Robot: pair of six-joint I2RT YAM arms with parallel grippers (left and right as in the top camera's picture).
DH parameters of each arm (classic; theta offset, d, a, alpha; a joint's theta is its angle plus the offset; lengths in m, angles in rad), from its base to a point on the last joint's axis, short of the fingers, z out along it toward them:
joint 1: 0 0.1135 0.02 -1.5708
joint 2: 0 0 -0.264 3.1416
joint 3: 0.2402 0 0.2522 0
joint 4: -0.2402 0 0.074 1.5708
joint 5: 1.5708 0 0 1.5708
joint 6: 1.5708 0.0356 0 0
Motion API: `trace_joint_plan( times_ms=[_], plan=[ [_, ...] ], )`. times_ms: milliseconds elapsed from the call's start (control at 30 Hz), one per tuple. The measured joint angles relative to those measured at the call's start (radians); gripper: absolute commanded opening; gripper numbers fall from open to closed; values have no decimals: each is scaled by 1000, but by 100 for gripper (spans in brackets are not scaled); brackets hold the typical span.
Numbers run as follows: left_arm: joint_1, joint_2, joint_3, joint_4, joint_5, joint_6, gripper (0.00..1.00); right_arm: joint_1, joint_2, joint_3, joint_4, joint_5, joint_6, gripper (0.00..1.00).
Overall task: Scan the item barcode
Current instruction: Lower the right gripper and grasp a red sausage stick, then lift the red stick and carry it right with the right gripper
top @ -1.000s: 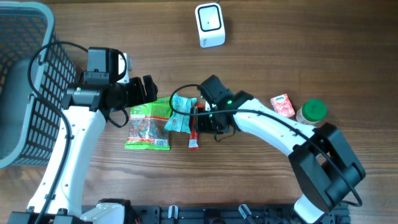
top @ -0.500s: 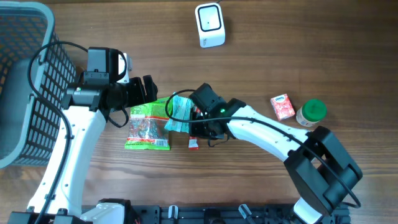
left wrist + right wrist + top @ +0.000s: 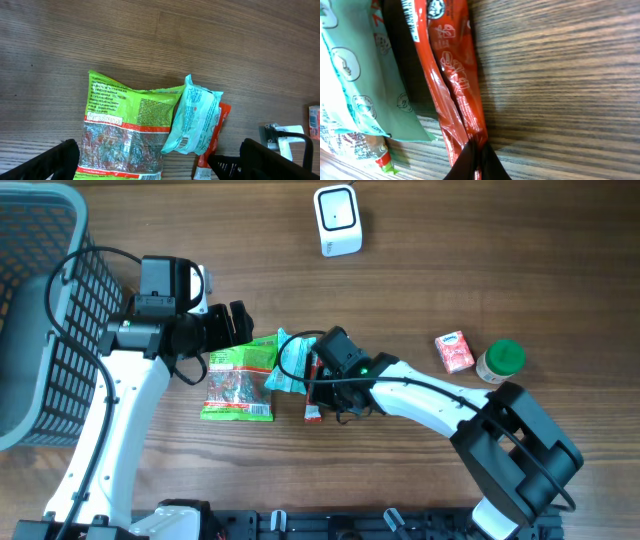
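Progress: my right tool (image 3: 476,159) just clamped down on the red sachet (image 3: 451,85), which lies flat on the table (image 3: 560,75) beside the teal packet (image 3: 350,75). Left tool (image 3: 242,325) is wide open, holding nothing. Guessing the scanner (image 3: 337,220) is next.

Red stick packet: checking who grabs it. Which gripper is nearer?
Right. The right gripper is shut on the red stick packet; the left gripper is open, away beside the green snack bag.
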State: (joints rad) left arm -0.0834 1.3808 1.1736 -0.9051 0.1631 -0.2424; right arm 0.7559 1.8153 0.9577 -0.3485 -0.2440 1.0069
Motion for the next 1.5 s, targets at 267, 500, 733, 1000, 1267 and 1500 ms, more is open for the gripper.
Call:
trace_joint_plan(
  times_ms=[267,500,733,1000,1267,1500],
  plan=[
    [0,0,0,0,0,0,100,-114,-69,-6,-144,-31,-200,4],
    [0,0,0,0,0,0,100,-306,-130,-7,-290,8,-411,14],
    [0,0,0,0,0,0,100,-336,-130,-7,-304,8,-523,45],
    [0,0,0,0,0,0,100,-335,-130,-7,-314,9,-564,50],
    [0,0,0,0,0,0,100,-322,-130,-7,-318,9,-559,39],
    [0,0,0,0,0,0,100,-261,-125,-7,-318,41,-559,40]
  ],
)
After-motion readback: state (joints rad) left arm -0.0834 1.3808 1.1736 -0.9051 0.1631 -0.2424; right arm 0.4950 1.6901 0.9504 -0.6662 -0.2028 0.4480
